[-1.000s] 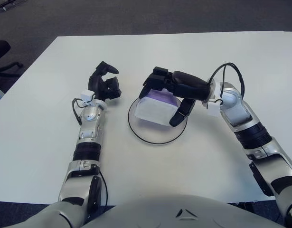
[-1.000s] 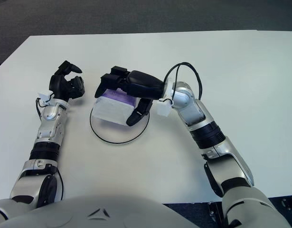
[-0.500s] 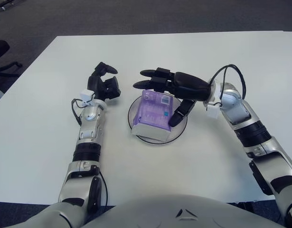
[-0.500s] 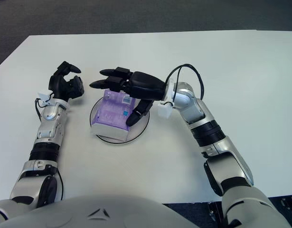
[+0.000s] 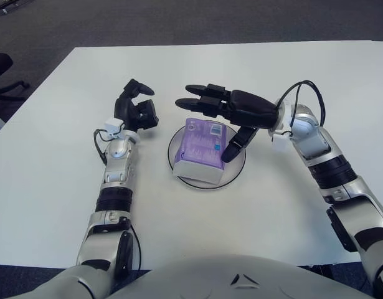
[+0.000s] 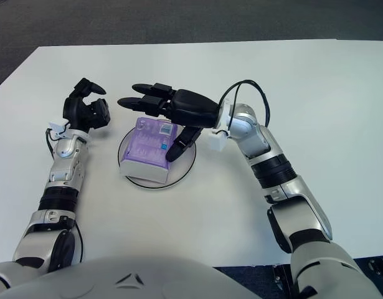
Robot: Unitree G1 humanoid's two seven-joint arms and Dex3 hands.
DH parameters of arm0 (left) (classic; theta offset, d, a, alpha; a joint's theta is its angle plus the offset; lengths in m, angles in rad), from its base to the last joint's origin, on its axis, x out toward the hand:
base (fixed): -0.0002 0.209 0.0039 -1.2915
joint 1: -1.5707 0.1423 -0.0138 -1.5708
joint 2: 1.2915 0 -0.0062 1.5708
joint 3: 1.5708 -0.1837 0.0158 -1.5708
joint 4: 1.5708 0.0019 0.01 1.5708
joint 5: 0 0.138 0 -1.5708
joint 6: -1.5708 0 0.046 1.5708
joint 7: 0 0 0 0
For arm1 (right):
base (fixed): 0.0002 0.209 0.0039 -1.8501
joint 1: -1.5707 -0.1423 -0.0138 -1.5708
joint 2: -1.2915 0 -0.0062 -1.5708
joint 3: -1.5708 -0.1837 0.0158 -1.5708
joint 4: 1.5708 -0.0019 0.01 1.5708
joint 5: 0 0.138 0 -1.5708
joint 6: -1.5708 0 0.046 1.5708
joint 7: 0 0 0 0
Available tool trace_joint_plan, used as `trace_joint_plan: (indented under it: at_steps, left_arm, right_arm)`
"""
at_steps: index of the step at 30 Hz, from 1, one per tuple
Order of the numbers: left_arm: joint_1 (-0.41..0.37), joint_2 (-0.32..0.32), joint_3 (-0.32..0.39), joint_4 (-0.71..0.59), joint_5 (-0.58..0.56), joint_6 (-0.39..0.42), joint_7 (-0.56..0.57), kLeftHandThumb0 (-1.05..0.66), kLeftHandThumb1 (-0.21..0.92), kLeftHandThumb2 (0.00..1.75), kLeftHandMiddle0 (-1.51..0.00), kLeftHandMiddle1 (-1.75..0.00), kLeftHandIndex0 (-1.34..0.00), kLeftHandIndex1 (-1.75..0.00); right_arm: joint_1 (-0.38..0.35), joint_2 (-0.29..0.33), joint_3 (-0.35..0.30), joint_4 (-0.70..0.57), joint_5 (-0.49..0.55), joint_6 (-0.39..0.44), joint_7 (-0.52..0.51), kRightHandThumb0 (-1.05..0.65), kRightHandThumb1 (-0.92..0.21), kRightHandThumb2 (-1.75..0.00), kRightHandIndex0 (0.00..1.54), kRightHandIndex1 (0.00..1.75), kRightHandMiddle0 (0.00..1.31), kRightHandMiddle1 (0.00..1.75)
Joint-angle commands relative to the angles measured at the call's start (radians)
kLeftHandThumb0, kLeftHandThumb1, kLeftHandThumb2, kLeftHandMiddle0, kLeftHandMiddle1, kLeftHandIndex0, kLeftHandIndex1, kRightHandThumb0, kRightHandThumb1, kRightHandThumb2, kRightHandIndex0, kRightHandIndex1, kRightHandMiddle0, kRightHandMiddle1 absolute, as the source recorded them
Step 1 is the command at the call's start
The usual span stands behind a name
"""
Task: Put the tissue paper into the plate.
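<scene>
**Tissue pack lying in the plate**

A purple tissue pack [image 5: 203,149] is seen lying in the round plate [image 5: 236,168] on the white table [image 5: 272,212], its near end reaching over the plate's rim. The right hand [image 5: 231,112] is held just above the pack, fingers spread and gripping nothing. The left hand [image 5: 136,111] is shown left of the plate, fingers loosely curled around nothing.

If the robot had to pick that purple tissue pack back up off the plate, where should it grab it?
Probably across the two long sides, from above. The tissue pack lies flat on the plate, purple face up, near end over the rim. The right hand hovers open over it; the left hand shows beside the plate's left.
</scene>
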State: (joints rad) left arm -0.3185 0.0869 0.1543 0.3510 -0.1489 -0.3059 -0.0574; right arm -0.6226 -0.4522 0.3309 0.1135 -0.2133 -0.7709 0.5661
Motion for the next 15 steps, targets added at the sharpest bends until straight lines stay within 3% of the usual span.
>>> trace_joint_plan:
  at_steps: [1, 11, 15]
  left_arm:
    - [0.228, -0.089, -0.022, 0.124, -0.003, -0.026, -0.013, -0.47, 0.34, 1.29, -1.31, -1.75, -0.60, -1.75]
    - [0.225, -0.089, -0.019, 0.127, -0.007, -0.026, -0.019, -0.47, 0.34, 1.28, -1.31, -1.75, -0.59, -1.75]
    - [0.224, -0.089, -0.018, 0.126, -0.008, -0.023, -0.019, -0.47, 0.34, 1.28, -1.30, -1.75, -0.59, -1.75]
  right_arm:
    - [-0.048, -0.019, -0.026, 0.007, -0.021, -0.014, -0.002, -0.96, -0.84, -0.24, 0.00, 0.00, 0.00, 0.00]
    - [-0.079, -0.084, -0.074, 0.028, -0.040, -0.015, 0.000, -0.97, -0.85, -0.23, 0.00, 0.00, 0.00, 0.00]
    - [-0.018, -0.132, -0.131, 0.005, -0.056, 0.030, -0.025, -0.96, -0.87, -0.24, 0.00, 0.00, 0.00, 0.00]
